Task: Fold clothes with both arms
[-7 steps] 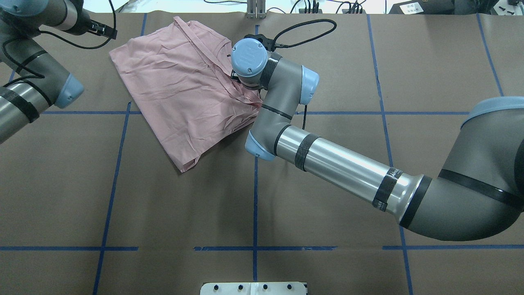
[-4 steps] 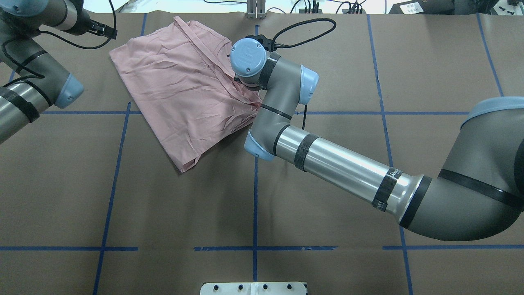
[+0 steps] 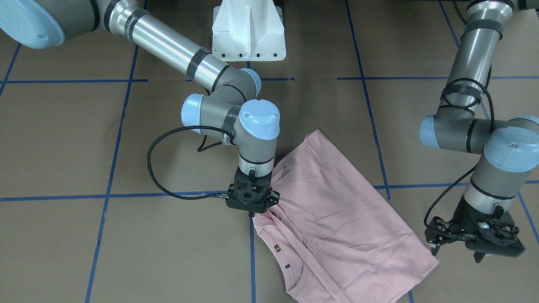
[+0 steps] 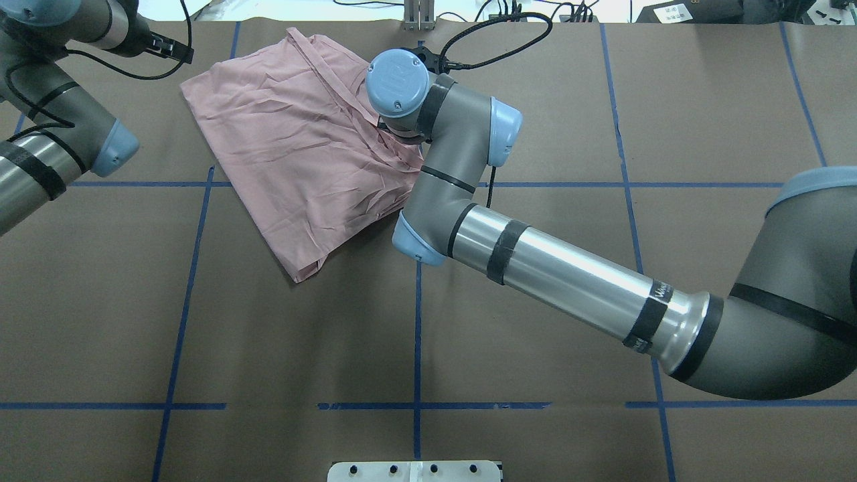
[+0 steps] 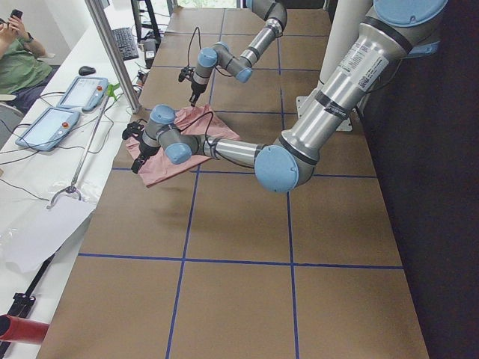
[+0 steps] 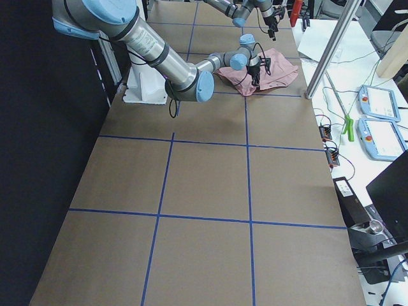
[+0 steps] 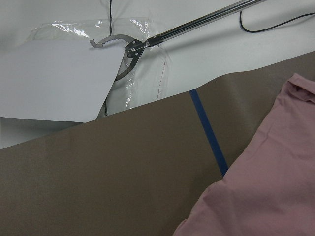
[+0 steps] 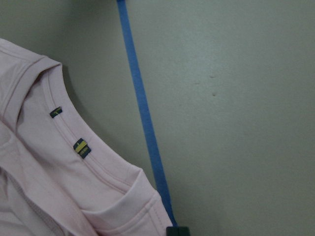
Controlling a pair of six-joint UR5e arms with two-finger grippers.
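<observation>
From the robot's side, the right fingers (image 3: 252, 210) sit on the shirt's (image 4: 294, 147) collar-side edge; they have just closed. The shirt lies slantwise near the bench's (image 4: 268, 348) far edge, left of middle. The left fingers (image 3: 469, 244) look parted, just off its far-left corner.
</observation>
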